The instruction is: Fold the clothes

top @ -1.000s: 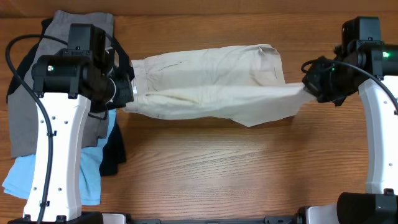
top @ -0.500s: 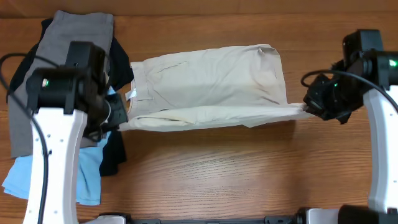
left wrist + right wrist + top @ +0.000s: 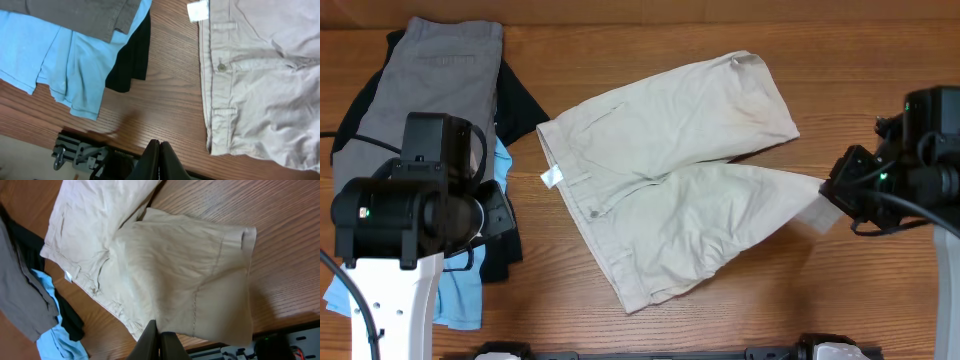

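The light beige khaki shorts (image 3: 670, 190) lie spread open on the table, waistband at the left, both legs pointing right. Their white label (image 3: 551, 178) and waist button (image 3: 220, 66) show. My right gripper (image 3: 828, 192) is shut on the hem of the near leg (image 3: 165, 265), whose corner is lifted off the table. My left gripper (image 3: 505, 215) is shut and empty, left of the waistband and over the other clothes; in the left wrist view its fingertips (image 3: 159, 145) press together with nothing between them. The shorts also show in the left wrist view (image 3: 260, 75).
At the left lies a pile: grey shorts (image 3: 430, 110), a light-blue garment (image 3: 460, 290) and a black garment (image 3: 505, 250). The pile also shows in the left wrist view (image 3: 75, 12). Bare wood lies in front of the shorts (image 3: 720, 320).
The shorts were stretched, folded lengthwise, between both grippers; now they lie opened flat. My left gripper has let go of the waistband and drawn back toward the front. My right gripper moved frontward with the hem.
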Motion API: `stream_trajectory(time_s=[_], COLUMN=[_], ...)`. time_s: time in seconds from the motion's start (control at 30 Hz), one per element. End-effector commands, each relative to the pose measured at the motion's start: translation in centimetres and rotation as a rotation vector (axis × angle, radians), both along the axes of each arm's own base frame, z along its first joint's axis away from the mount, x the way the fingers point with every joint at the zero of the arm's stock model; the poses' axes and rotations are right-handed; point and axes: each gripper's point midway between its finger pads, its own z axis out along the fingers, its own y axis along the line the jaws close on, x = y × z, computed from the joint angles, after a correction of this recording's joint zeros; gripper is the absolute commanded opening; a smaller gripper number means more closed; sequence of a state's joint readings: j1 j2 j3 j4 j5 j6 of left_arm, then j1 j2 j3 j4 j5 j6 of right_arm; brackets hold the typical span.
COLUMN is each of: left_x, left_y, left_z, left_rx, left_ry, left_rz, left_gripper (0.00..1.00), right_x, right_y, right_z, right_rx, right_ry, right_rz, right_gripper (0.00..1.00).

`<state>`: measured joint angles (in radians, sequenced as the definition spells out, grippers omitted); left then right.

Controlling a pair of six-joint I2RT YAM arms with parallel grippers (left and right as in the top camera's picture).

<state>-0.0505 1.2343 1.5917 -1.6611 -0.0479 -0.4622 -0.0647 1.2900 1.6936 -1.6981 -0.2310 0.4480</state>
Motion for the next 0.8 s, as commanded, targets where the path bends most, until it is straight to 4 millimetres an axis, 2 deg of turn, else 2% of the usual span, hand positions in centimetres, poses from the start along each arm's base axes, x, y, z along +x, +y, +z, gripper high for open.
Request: stream_trajectory(time_s=[0.0, 0.17, 0.23, 0.37, 0.4, 0.47, 0.5, 0.7, 0.77], left_x=[-0.2, -0.2, -0.4, -1.2, -1.5, -2.0, -2.3, -3.6, -4.2], left_y=[-0.2, -3.5, -5.4, -8.9, -9.8, -11.3, -12.0, -15.6, -16.2], left_z=[-0.2, -2.7, -4.4, -8.4, -9.4, -11.3, -12.2, -16.2, -17.3], left_rx=[-0.015, -0.140, -0.181, -0.194, -0.196, -0.197, -0.196, -0.239, -0.238], left_ry=[-0.008, 0.041, 0.074, 0.128, 0.138, 0.149, 0.153, 0.128, 0.129], left_rz=[-0.010, -0.185, -0.276, -0.432, -0.455, -0.499, -0.527, -0.701, -0.753], left_gripper=[0.04, 0.04, 0.06, 0.15, 0.23, 0.54, 0.62, 0.59, 0.61], right_x=[0.0, 0.3, 0.4, 0.5, 0.5, 0.5, 0.5, 0.6, 0.6], right_y=[-0.6, -0.7, -0.7, -0.7, -0.7, -0.7, -0.7, -0.7, -0.7], right_z=[0.1, -0.3, -0.4, -0.5, -0.6, -0.6, -0.6, -0.7, -0.7], right_rx=[-0.032, -0.034, -0.035, -0.038, -0.038, -0.037, -0.037, -0.038, -0.038], right_ry=[-0.011, 0.008, 0.012, 0.018, 0.019, 0.019, 0.019, 0.023, 0.023], right_rz=[-0.009, -0.009, -0.009, -0.010, -0.010, -0.010, -0.010, -0.008, -0.008], right_gripper=[0.04, 0.04, 0.04, 0.04, 0.04, 0.04, 0.04, 0.04, 0.04])
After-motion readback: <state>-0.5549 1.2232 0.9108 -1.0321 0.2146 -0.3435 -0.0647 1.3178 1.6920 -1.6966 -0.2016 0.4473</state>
